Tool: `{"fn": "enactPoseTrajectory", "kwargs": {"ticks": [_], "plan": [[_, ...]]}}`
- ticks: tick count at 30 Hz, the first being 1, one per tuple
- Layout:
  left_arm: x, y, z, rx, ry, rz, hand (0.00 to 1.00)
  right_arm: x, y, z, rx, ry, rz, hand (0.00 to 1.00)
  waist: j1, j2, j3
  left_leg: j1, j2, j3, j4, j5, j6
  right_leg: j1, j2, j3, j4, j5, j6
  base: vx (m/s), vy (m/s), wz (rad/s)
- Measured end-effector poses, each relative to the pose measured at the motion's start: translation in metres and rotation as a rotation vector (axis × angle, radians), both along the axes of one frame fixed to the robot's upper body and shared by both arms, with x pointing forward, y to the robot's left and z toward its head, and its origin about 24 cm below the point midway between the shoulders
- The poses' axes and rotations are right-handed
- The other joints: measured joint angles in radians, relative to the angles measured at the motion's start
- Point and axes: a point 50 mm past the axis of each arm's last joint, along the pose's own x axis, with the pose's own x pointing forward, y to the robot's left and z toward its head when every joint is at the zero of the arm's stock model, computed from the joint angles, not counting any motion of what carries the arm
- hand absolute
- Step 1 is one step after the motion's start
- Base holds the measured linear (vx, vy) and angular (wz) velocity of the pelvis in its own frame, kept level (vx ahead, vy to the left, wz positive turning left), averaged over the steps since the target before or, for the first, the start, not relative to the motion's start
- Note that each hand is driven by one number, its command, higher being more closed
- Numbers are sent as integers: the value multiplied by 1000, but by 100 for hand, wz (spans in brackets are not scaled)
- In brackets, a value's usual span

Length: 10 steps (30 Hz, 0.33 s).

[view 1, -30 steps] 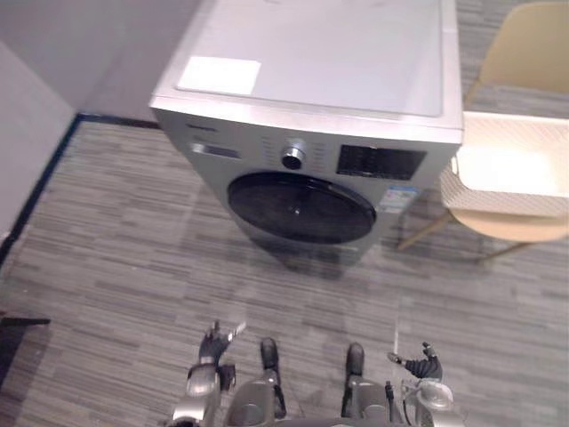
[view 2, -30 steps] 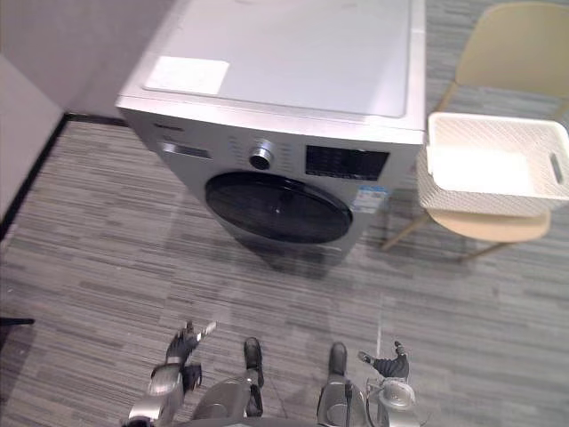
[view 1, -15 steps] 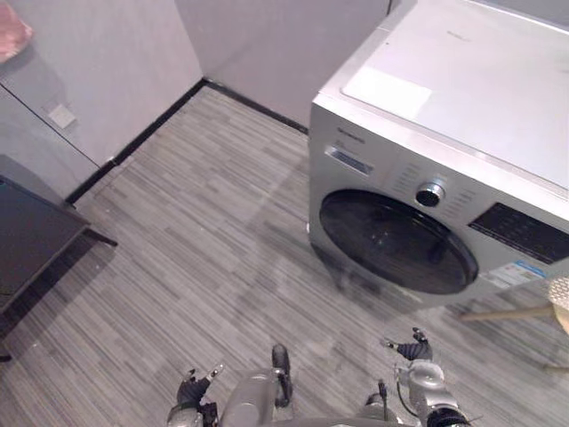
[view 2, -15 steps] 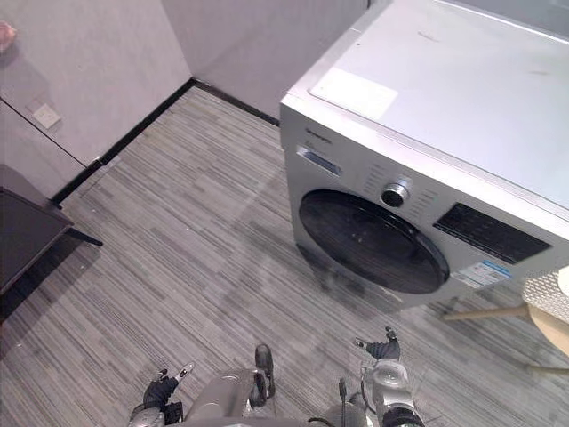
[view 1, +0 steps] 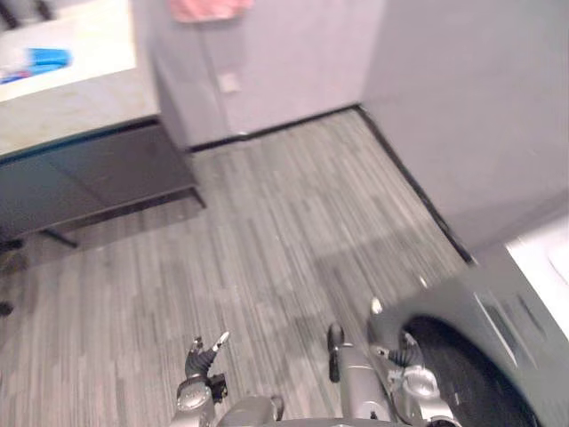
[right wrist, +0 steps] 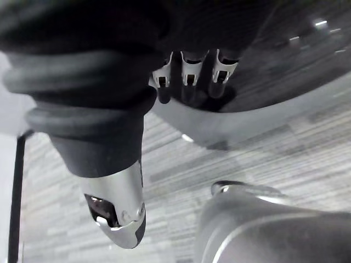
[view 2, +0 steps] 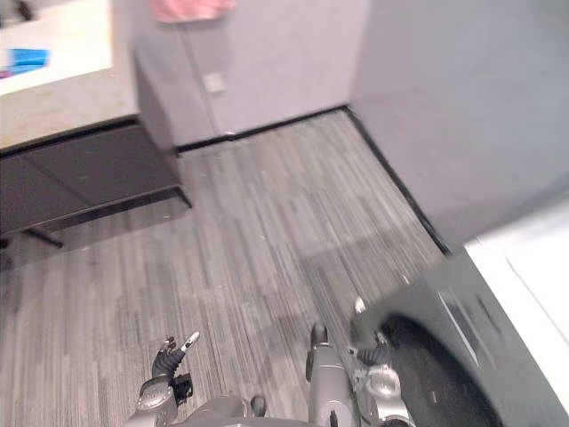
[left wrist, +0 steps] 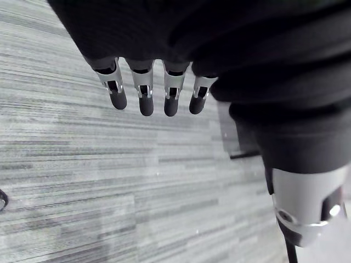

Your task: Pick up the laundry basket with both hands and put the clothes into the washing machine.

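In the left eye view the washing machine (view 1: 502,307) stands cut off at the lower corner, its dark round door (view 1: 462,378) only partly seen. The right hand (view 1: 403,354) hangs just before the near rim of that door, fingers loose and holding nothing. The left hand (view 1: 203,350) hangs well apart from the machine, over the striped grey floor (view 1: 284,222), fingers likewise spread and empty. Far across the floor from the machine stands a dark cabinet (view 1: 89,182) with a pale countertop (view 1: 76,98). On the countertop lies a blue object (view 1: 44,60) too blurred to name. A pink cloth (view 1: 209,8) shows high beyond the cabinet, cut off by the edge. A grey wall (view 1: 462,107) with a black baseboard (view 1: 411,185) runs back from behind the machine. The right eye view adds the machine's white top (view 2: 533,267) beside the wall. In the left wrist view the left hand's fingers (left wrist: 145,98) hang straight in a row above bare floor, the thumb (left wrist: 307,211) apart from them, nothing between. In the right wrist view the right hand's fingers (right wrist: 192,74) reach out relaxed against the dark glass of the door, thumb (right wrist: 116,211) off to one side, gripping nothing. Whether the fingertips touch the glass or stop just short of it I cannot tell.
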Motion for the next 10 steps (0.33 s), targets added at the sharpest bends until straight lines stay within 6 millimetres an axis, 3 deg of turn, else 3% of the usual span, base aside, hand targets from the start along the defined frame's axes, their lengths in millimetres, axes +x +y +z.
{"fn": "enactPoseTrajectory", "kwargs": {"ticks": [1,2,3,4,6,9,10], "plan": [[-5,0,-2,-10,11,29,0,5,3,2,4,-18,9,0,2,12,1,-60,34,73,138,28,-40,34,23,-22,-22,-12,-14,541,-348,45],[-14,0,-4,-21,27,57,0,9,8,5,14,-41,20,0,25,22,2,-125,116,192,302,104,-52,91,66,-31,-58,-22,-39,434,-267,-12],[-19,-1,-5,-31,33,68,0,11,14,5,28,-48,26,0,50,18,4,-164,213,314,408,91,-44,156,103,-38,-93,-30,-60,422,-249,-19],[-19,0,-5,-26,33,64,0,10,17,4,35,-46,24,0,52,12,2,-173,250,357,427,89,-42,192,105,-58,-114,-33,-67,384,-212,12],[-6,-3,0,-21,-6,29,0,9,15,4,36,-43,11,0,45,-1,-2,-203,300,460,339,87,-38,284,94,-98,-197,-34,-68,314,-160,55],[3,-7,2,-18,-25,-4,0,4,5,3,29,-37,-41,0,43,4,-4,-197,314,501,104,90,-45,341,89,-156,-248,-32,-68,220,-48,56],[7,-9,3,-14,-30,-32,0,2,3,2,29,-29,-53,0,45,18,-6,-182,307,502,-63,118,-72,356,87,-181,-253,-32,-67,137,20,42]]}}
